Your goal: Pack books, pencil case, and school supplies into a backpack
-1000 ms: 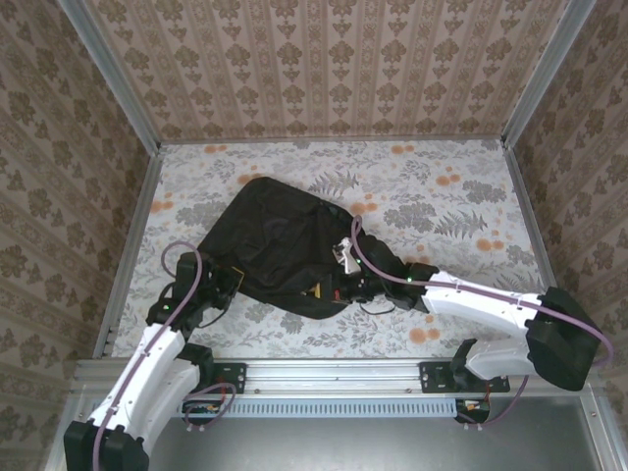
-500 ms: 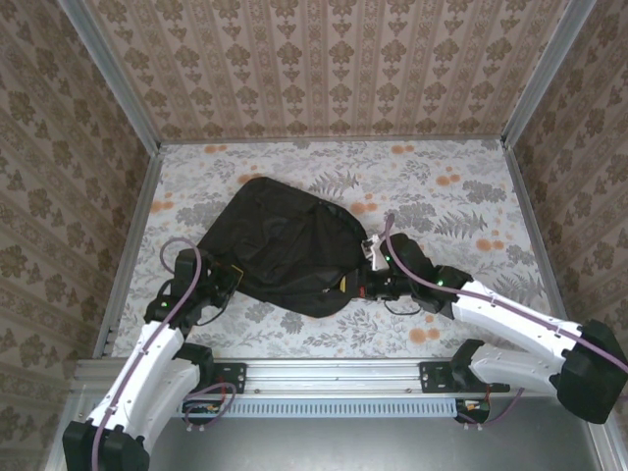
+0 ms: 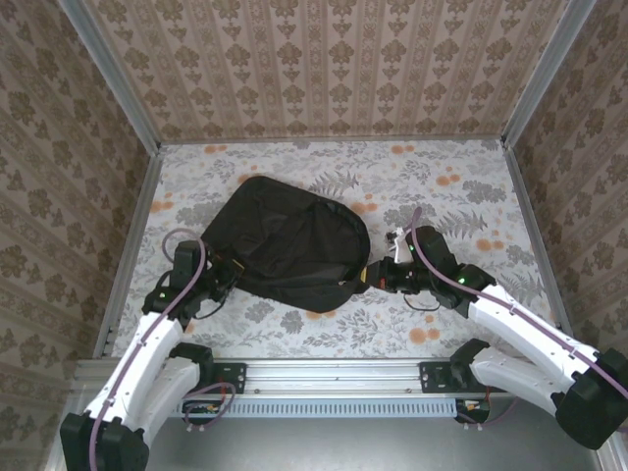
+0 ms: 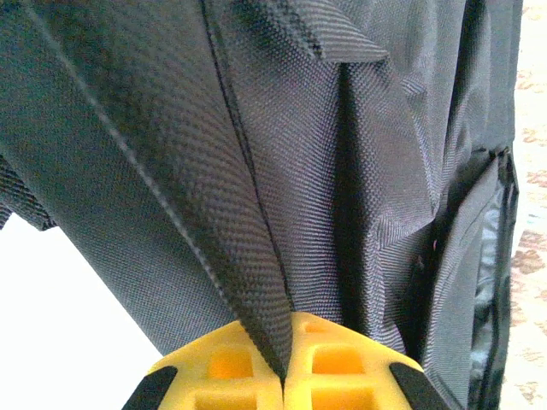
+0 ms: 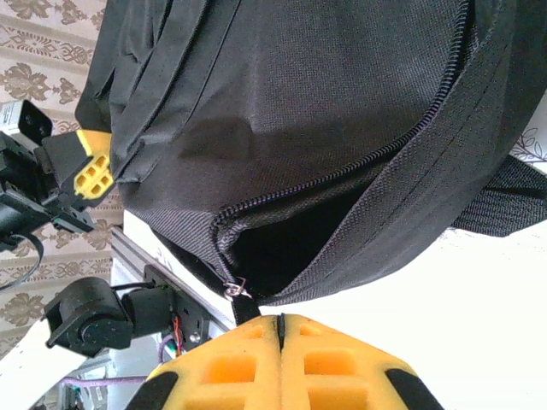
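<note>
The black backpack (image 3: 289, 245) lies flat in the middle of the floral table. My left gripper (image 3: 228, 275) is at its lower left edge, and in the left wrist view the yellow fingertips (image 4: 285, 363) are shut on a fold of the backpack's black fabric (image 4: 256, 128). My right gripper (image 3: 368, 277) is at the backpack's lower right edge, shut (image 5: 280, 329) on the black zip pull (image 5: 245, 301). The zip gapes there onto a dark opening (image 5: 282, 248). The left gripper (image 5: 90, 175) also shows far off on the backpack's other side. Books, pencil case and school supplies are out of view.
The floral table (image 3: 451, 196) stretches bare to the right of and behind the backpack. An aluminium rail (image 3: 334, 371) with the arm bases runs along the near edge. Wallpapered walls (image 3: 324, 69) with metal posts close in the other three sides.
My right gripper has moved right and slightly back along the backpack's lower edge with the zip pull in it, and the bag's right side has rounded out. The left gripper has held its place.
</note>
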`<action>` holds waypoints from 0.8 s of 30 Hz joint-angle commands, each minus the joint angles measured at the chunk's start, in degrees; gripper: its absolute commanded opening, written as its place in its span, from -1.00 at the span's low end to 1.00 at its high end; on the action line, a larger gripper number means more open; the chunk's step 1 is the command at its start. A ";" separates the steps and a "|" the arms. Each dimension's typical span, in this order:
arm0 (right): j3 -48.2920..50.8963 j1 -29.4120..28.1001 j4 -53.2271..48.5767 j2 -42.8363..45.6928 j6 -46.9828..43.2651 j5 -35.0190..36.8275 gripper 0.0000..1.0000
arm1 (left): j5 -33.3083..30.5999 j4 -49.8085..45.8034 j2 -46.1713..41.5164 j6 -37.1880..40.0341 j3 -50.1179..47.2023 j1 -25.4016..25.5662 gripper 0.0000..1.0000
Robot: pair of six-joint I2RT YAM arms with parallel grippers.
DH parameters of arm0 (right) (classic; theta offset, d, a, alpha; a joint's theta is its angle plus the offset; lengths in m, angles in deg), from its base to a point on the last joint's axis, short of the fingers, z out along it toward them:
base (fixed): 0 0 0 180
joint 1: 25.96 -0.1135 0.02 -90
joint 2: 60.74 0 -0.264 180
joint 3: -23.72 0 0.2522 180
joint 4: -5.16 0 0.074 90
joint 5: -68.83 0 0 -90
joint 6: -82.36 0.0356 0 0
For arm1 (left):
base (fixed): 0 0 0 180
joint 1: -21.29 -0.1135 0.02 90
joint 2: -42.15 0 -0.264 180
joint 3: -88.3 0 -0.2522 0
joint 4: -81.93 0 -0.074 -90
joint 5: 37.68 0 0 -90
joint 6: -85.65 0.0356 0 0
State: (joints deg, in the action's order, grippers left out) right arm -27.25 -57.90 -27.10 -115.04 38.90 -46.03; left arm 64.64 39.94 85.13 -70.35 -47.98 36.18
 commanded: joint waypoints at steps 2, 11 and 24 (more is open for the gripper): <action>0.02 0.80 -1.77 0.89 -1.63 -3.96 -1.00 | -7.99 -1.86 6.86 11.23 7.84 -1.18 -1.00; -1.42 -9.35 1.90 -2.60 -0.25 -4.11 -1.00 | -0.42 -2.97 32.64 22.99 27.93 3.94 -1.00; -7.22 -11.60 18.50 -15.72 11.27 -2.14 -1.00 | -0.53 -13.53 33.39 19.90 34.90 5.85 0.09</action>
State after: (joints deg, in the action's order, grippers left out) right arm -31.64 -69.31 -14.86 -128.99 46.14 -48.56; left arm 64.31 30.98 123.60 -46.85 -10.32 41.89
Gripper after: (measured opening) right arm 0.059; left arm 0.548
